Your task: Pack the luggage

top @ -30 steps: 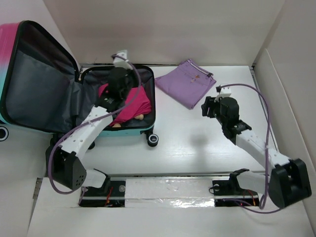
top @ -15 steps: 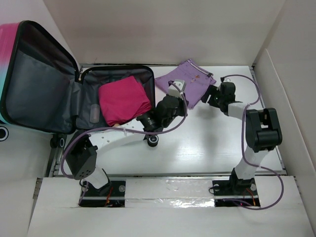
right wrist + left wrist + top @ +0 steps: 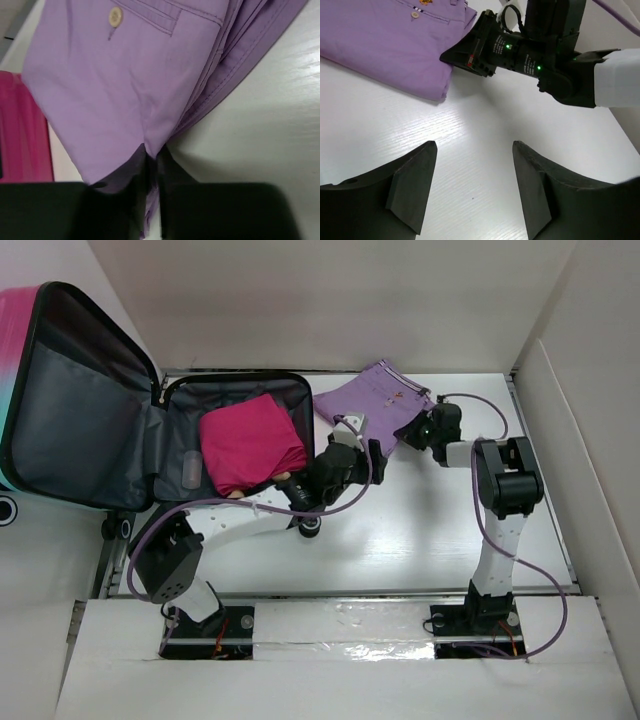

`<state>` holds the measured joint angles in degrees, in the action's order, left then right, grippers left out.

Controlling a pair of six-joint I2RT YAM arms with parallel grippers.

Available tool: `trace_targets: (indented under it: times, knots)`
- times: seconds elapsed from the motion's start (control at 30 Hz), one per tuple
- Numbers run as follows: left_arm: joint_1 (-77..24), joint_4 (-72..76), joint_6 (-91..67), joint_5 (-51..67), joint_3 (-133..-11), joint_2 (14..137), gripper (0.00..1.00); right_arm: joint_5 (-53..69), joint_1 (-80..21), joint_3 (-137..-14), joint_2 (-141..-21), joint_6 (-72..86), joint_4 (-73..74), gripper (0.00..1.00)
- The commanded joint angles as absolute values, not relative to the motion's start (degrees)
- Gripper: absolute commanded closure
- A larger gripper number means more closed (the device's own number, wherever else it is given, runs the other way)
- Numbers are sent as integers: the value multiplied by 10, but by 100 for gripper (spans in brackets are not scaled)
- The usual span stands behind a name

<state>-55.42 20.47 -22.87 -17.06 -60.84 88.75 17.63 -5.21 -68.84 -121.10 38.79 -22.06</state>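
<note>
Purple garment point(image 3: 125, 90), far edge of counter point(image 3: 400, 530), corner clamped in right gripper point(image 3: 152, 160); left gripper point(image 3: 475, 147) apart, empty, alongside; luggage point(image 3: 90, 430) open at far-left corner: advise lifting clear of rim, laying flat on pink cloth point(image 3: 250, 440).

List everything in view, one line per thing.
suitcase: one, pink-to-teal shell with grey lining, lying open at the table's left
cloth: one, magenta, folded inside the suitcase's lower half
garment: one, purple, folded flat on the table, right of the suitcase
table: one, white, under everything
left gripper: one, black, open over bare table near the garment
right gripper: one, black, shut on the garment's near right edge
</note>
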Motion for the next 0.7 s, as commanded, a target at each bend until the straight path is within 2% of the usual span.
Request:
trace_targets:
  times: [0.0, 0.1, 0.37, 0.47, 0.53, 0.57, 0.67]
  knots:
    - [-547, 223, -246, -174, -613, 876, 40, 177, -58, -655, -1196, 437, -316, 92]
    - [-530, 205, -276, -156, -630, 901, 34, 153, -36, -566, -1147, 460, -405, 99]
    - [-535, 222, -300, -146, -657, 976, 30, 180, 34, -303, -1014, 452, -576, 98]
    - [-535, 203, -320, -156, -664, 993, 29, 171, 26, -220, -950, 454, -596, 93]
    - [-540, 190, -345, -181, -661, 997, 28, 154, 14, -177, -916, 467, -607, 86]
    - [-541, 188, -361, -184, -656, 1001, 27, 135, -6, -138, -881, 472, -618, 80]
    - [-541, 182, -375, -188, -659, 1023, 24, 75, -68, -92, -827, 496, -619, 72]
